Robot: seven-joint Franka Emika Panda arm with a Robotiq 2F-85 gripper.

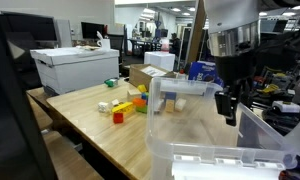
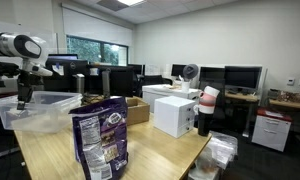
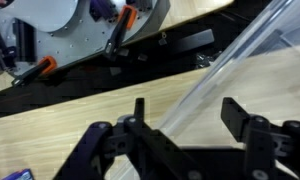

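Just below the jaws, spread wide and gripping nothing: clear bin (image 1: 185,118), with rim between the fingers (image 3: 138,122). Could clip that thin wall on a skewed descent and shove or tip the light bin toward the bench (image 3: 70,125) edge close ahead. Free room straight up; blocks (image 1: 120,108) well apart past the bin.

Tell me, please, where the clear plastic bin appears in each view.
In an exterior view: clear plastic bin at lower right, on the wooden table.
In an exterior view: far left, behind the snack bag.
Wrist view: its clear edge slants across the upper right.
Shared landmark: the wooden table beneath it.
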